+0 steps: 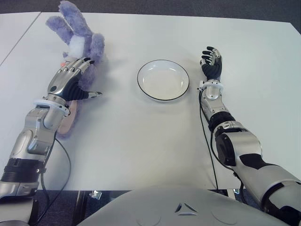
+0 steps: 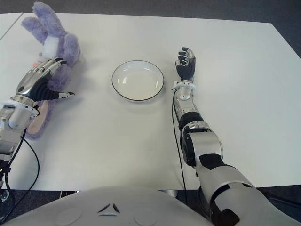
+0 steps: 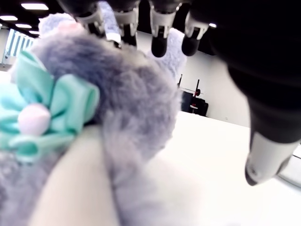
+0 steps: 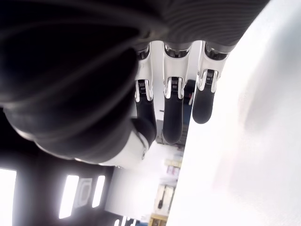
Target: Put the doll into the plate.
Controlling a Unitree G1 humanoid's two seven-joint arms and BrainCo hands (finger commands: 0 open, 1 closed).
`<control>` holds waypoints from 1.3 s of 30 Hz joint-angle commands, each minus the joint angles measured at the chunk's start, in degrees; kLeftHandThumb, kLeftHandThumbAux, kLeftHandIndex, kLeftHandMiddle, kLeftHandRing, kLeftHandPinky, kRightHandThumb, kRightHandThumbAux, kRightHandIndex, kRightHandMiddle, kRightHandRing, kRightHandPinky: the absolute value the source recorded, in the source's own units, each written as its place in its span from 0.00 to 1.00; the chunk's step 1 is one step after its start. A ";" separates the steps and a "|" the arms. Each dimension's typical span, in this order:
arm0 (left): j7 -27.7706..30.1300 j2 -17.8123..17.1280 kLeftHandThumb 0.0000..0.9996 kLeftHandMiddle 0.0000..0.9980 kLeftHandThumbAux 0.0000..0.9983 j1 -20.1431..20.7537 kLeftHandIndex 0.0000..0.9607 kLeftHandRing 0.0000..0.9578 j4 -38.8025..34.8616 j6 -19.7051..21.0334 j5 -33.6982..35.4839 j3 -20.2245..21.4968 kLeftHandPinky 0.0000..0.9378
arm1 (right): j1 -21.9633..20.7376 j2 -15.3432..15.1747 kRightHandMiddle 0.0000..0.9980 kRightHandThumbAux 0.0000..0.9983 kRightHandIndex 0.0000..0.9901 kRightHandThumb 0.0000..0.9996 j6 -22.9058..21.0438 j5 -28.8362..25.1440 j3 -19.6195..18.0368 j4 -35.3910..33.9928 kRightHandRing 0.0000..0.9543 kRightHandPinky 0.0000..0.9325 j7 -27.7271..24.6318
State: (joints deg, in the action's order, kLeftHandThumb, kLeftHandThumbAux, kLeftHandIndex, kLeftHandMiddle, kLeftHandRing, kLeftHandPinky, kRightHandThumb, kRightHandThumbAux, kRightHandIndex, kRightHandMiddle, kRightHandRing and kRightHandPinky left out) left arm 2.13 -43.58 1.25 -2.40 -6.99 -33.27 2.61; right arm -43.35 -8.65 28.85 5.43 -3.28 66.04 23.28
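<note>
Doll, a purple plush rabbit with a mint-green bow, lies on our white table at about ten o'clock from the plate, well apart from it. Its long axis runs from near-left to far, leaning slightly toward one o'clock: the feet point away from us toward the far edge, and the pinkish ear end points back toward our left forearm. Our left hand lies over the doll's middle, fingers extended along the fur and the thumb sticking out toward three o'clock above the bare table; the fingers are spread rather than clamped, so we hold nothing yet. The plate, white with a dark rim, sits near the table's centre and carries nothing. Our right hand shows just beside the plate at its three o'clock, fingers relaxed and pointing toward twelve o'clock, gripping nothing.
</note>
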 commanded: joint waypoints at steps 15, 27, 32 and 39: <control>-17.65 3.90 0.05 0.00 0.65 -2.45 0.00 0.00 5.81 13.22 -14.70 -0.80 0.00 | 18.86 3.42 0.30 0.88 0.22 0.85 -2.69 1.45 0.11 10.63 0.34 0.25 -0.88; -24.88 6.49 0.05 0.00 0.68 -2.59 0.00 0.00 1.86 18.71 -21.62 -2.08 0.00 | 18.81 3.33 0.31 0.87 0.22 0.87 -2.72 1.60 0.26 10.62 0.35 0.26 -0.66; -27.27 6.93 0.10 0.00 0.69 -2.42 0.00 0.00 0.76 20.97 -24.30 -2.44 0.00 | 18.81 3.28 0.31 0.86 0.23 0.88 -2.73 1.74 0.38 10.63 0.36 0.28 -0.50; -31.99 8.09 0.10 0.00 0.67 -1.69 0.00 0.00 0.24 23.10 -26.70 -2.20 0.00 | 18.76 3.36 0.31 0.86 0.23 0.88 -2.87 1.41 0.10 10.65 0.37 0.26 -0.84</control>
State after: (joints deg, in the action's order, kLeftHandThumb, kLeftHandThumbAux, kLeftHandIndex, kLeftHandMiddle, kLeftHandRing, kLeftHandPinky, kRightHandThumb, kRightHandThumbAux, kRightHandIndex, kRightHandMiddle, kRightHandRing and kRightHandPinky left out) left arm -23.90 -37.87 0.91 -1.27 13.09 -54.81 1.30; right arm -43.27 -8.94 28.85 5.41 -3.53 66.05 23.12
